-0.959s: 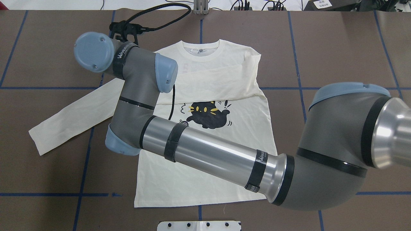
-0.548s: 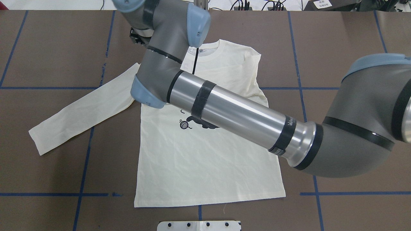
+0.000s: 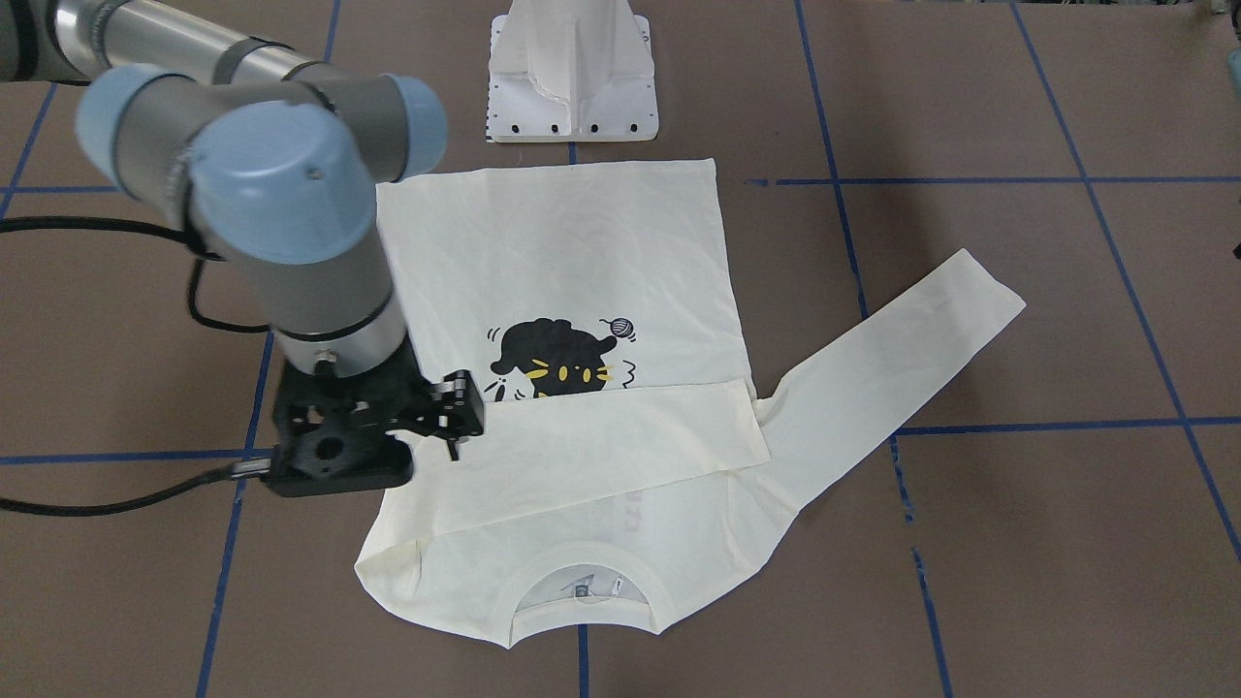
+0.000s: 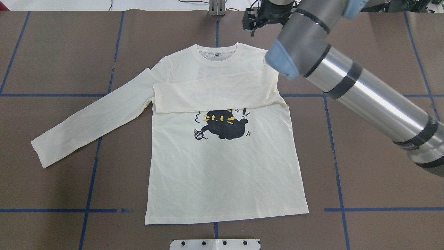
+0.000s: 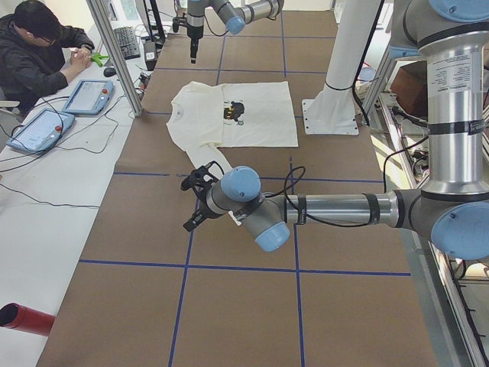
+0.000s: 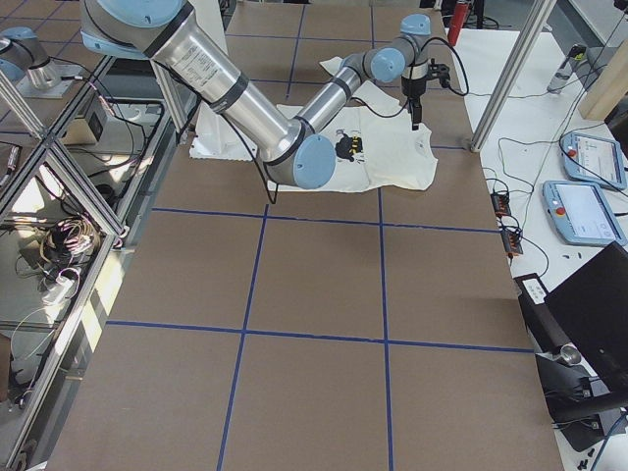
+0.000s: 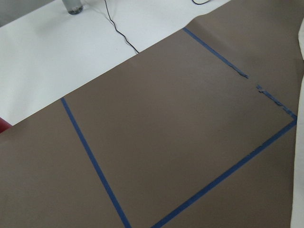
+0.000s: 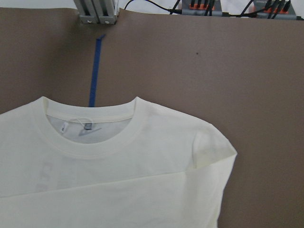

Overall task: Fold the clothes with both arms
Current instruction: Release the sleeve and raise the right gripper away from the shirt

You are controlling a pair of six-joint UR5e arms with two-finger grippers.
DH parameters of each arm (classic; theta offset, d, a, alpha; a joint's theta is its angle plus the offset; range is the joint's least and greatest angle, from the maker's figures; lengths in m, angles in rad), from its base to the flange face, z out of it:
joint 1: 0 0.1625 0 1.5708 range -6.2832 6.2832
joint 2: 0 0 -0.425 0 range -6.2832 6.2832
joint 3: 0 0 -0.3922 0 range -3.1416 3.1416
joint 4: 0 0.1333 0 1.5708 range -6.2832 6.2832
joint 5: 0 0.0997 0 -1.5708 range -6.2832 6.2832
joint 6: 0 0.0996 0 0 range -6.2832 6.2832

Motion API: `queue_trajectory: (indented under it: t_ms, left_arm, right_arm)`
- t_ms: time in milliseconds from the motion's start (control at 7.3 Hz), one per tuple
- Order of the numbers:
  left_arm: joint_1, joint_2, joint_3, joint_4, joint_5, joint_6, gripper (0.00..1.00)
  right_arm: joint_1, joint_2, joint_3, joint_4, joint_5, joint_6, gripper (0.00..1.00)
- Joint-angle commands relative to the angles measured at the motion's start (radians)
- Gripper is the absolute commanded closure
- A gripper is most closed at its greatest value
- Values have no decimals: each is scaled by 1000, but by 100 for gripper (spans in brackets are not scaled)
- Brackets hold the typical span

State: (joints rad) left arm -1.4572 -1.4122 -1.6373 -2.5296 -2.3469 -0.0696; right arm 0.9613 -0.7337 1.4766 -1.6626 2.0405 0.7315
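Overhead exterior view is showing the shirt (image 4: 222, 166) lying flat and print-up on the desk (image 4: 52, 52), with its collar (image 4: 217, 57) pointing away from the robot. The folded sleeve (image 4: 215, 92) is lying across the chest, just on the robot's side of the collar. The spread sleeve (image 4: 90, 126) is stretching out with its long axis running slantwise from the shoulder beside the collar, outward to the robot's left and back toward the robot. It is ending at a cuff (image 4: 38, 152) well apart from the collar. The right end effector (image 4: 252, 30) is hanging near the collar, on its right and slightly beyond it, carrying nothing, with its fingers wide apart. The left end effector (image 5: 191, 220) is showing only in the exterior left view, sitting low near the cuff end and far from the collar; whether it is apart or together cannot be told. Since the spread sleeve is lying on the left arm's side, that arm is looking the nearer one for the coming fold. That fold is likely calling for a grip toward the cuff and a sweep back toward the collar.
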Motion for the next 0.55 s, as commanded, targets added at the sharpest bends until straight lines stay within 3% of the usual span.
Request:
queue_trajectory:
  t_ms: [0, 411]
  left_arm:
    - [113, 85, -15, -110, 76, -82, 0]
    - [396, 151, -125, -130, 269, -303, 0]
  right_arm:
    - [152, -250, 154, 13, 131, -286, 0]
    - [243, -483, 282, 14, 173, -429, 0]
